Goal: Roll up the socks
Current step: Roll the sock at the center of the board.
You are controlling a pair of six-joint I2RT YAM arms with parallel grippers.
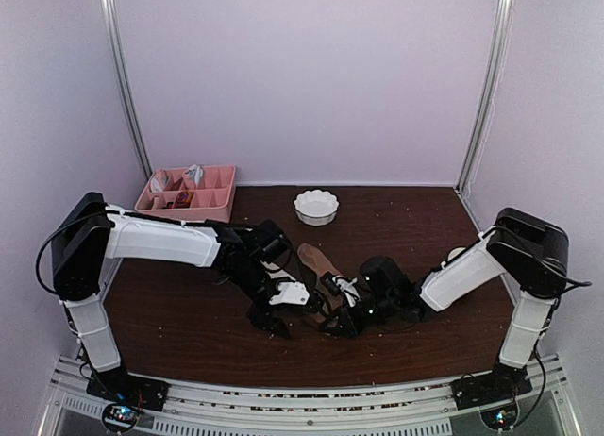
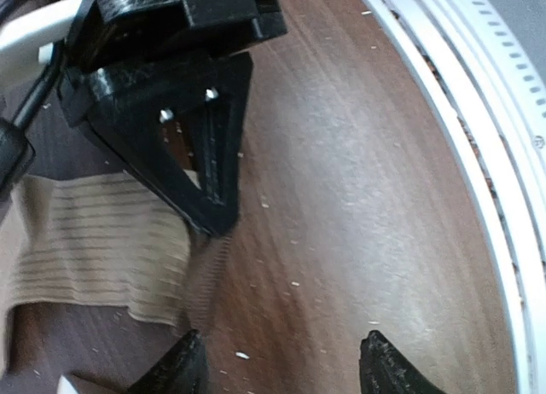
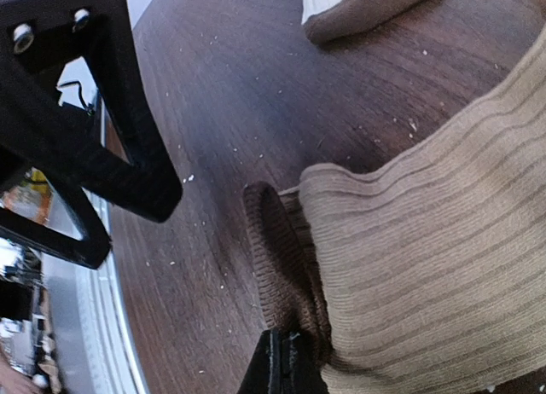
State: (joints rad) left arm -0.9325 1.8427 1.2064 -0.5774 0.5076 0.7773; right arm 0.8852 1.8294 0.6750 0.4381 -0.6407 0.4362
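Near side of the white bowl (image 1: 316,207): sock roll at its start, no finished roll visible.
I see the tan sock (image 3: 409,266) lying mostly flat on the desk (image 2: 358,198) between the bowl and the arm bases. Only its ribbed cuff edge is bunched into a small fold, so I judge the rolling barely begun, with nearly the whole length left. The right tool (image 3: 286,364) is clamped tight on that bunched edge. The left tool (image 2: 281,368) stands wide over bare desk just beside the cuff, holding nothing. The patched sock (image 3: 367,6) shows only in part, on the left side of the tan sock; I cannot tell whether the two overlap. Overhead, both tools hide the cuff, and each wrist view cuts off the sock's far end.
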